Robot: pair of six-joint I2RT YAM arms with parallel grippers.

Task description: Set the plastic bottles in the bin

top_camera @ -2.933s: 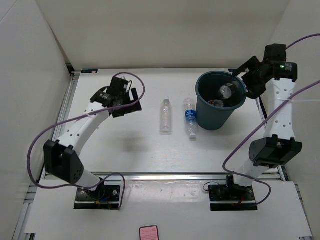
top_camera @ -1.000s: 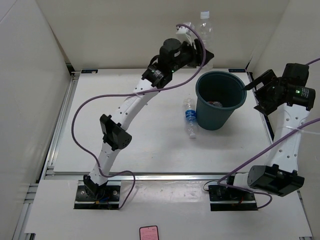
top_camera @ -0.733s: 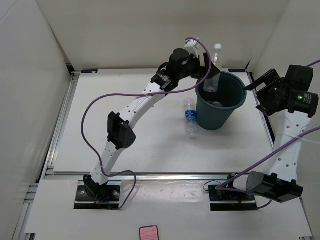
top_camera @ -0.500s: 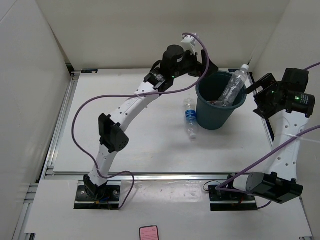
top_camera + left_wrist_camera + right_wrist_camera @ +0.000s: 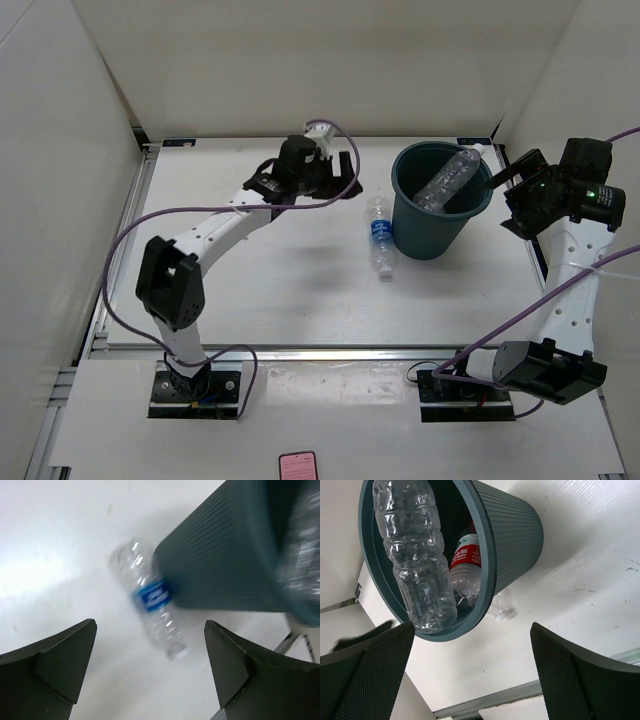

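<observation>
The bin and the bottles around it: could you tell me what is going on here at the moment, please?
The robot is putting plastic bottles into the bin. An unlabelled bottle leans inside it, cap end at the rim, with a red-labelled bottle deeper in. One blue-labelled bottle lies on the table close beside the bin. Both grippers are open and empty: the left gripper hovers left of the bin, the right gripper to its right.
</observation>
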